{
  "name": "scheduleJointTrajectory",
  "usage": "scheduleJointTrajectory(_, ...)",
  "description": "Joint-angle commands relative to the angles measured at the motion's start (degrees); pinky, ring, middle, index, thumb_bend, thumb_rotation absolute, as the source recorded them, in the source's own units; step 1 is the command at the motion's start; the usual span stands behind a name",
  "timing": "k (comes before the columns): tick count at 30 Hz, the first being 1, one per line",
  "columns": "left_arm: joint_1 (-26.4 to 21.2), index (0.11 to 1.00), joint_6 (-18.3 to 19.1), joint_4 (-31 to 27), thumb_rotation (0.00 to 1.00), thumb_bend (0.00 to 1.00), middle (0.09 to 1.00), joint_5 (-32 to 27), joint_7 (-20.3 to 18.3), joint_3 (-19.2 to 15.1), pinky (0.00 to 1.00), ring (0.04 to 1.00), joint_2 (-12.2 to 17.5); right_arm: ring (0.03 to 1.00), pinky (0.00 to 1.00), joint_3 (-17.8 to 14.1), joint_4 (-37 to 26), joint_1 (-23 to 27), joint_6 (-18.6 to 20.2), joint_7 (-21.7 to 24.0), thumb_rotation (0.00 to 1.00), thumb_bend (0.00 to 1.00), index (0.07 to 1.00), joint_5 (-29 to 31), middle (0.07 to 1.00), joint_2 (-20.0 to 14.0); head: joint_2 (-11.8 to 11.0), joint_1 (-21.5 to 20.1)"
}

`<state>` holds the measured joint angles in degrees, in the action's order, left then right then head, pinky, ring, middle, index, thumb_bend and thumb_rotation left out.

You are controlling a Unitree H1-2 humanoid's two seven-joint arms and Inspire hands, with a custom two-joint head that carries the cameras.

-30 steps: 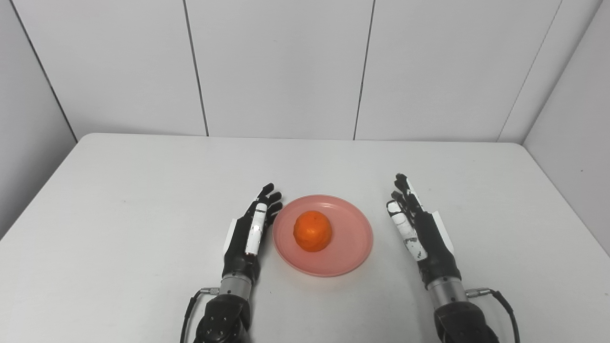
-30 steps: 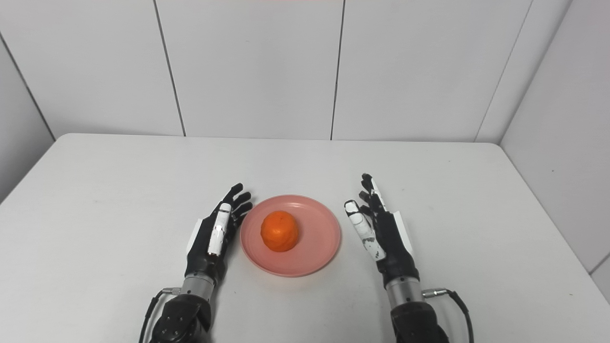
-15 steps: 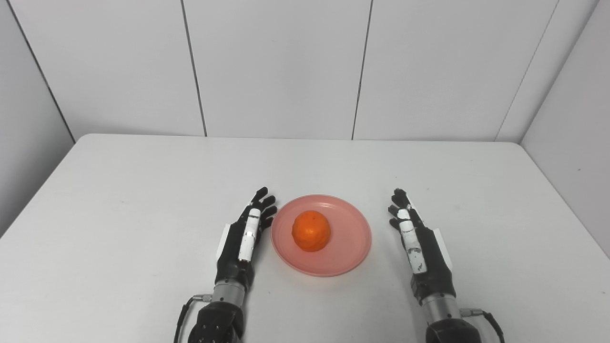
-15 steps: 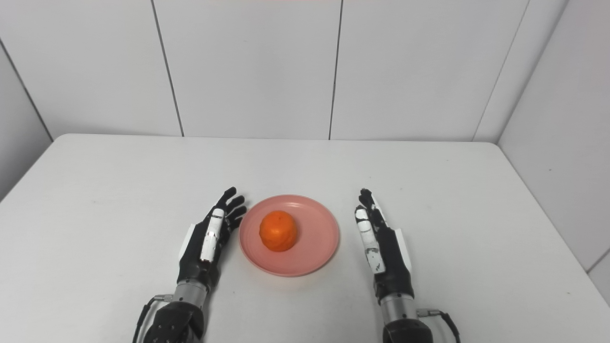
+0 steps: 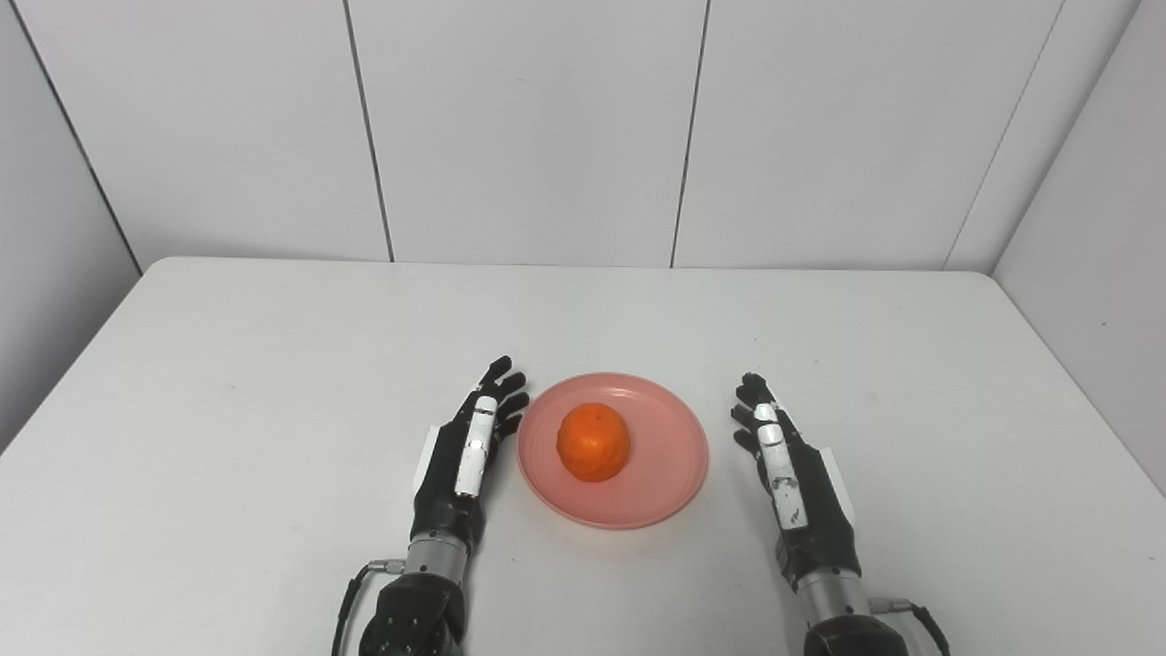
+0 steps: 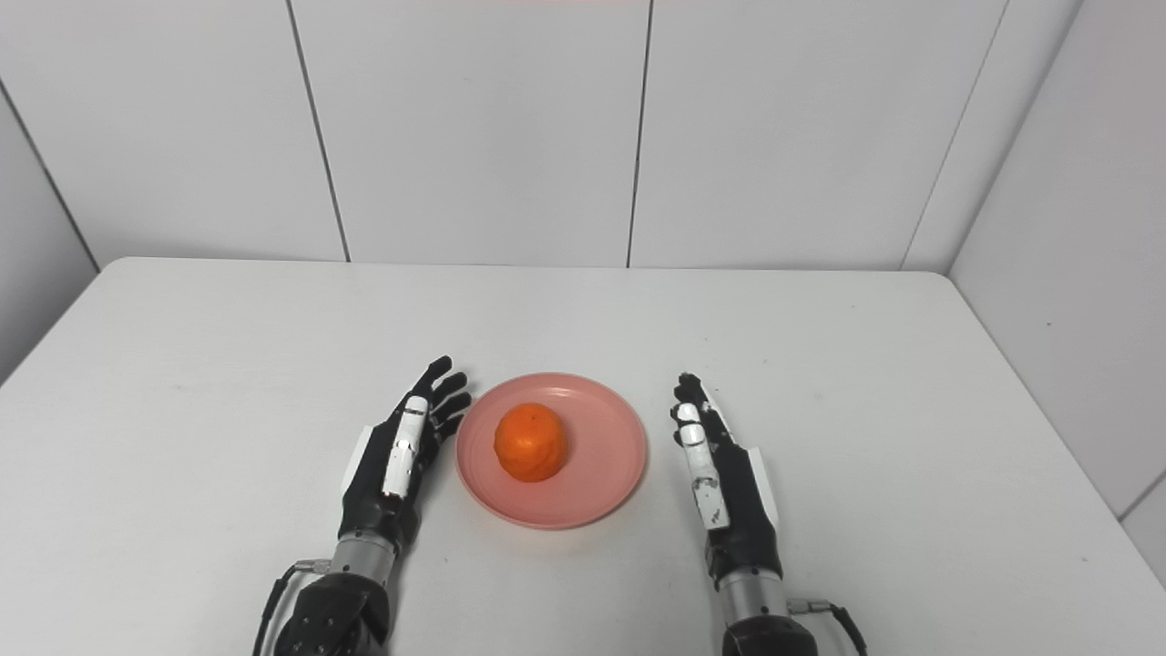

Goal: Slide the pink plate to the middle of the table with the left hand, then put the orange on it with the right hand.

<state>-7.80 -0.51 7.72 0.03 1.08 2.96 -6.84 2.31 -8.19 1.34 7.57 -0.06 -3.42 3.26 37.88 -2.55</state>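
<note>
The pink plate [image 5: 669, 474] lies on the white table near its middle, toward the front. An orange [image 5: 594, 442] sits on the plate, slightly left of its centre. My left hand [image 5: 465, 451] rests just left of the plate's rim, open, fingers stretched forward, holding nothing. On the other side, my right hand [image 5: 791, 474] lies a short gap away from the plate, open as well, fingers straight. Neither hand touches the orange.
The white table [image 5: 273, 364] runs back to a grey panelled wall [image 5: 547, 128], with side walls at both table ends. Cables trail from both wrists at the bottom edge.
The right hand has drawn back toward me and lowered; the right hand's fingers have come together and flattened. Plate and orange have stayed put. The view has shifted slightly.
</note>
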Motion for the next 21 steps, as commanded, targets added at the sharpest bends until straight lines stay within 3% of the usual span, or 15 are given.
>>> scheduleJointTrajectory(1, -1.77, 0.867, -0.04, 0.50, 1.00, 0.36, 0.873, 0.54, 0.36, -0.11, 0.85, 0.859, 0.25, 0.912, 0.91, -0.09, -0.59, 1.73, -4.11, -0.51, 1.00, 0.30, 0.912, 0.57, 0.923, 0.55, -0.05, 0.06)
scheduleJointTrajectory(21, -1.99, 0.869, -0.27, 1.09, 1.00, 0.34, 0.877, 0.80, 0.59, 0.09, 0.86, 0.866, 0.07, 0.905, 0.91, 0.02, -0.27, 1.61, -4.19, -0.67, 1.00, 0.29, 0.910, 0.59, 0.917, 0.34, -0.24, 0.33)
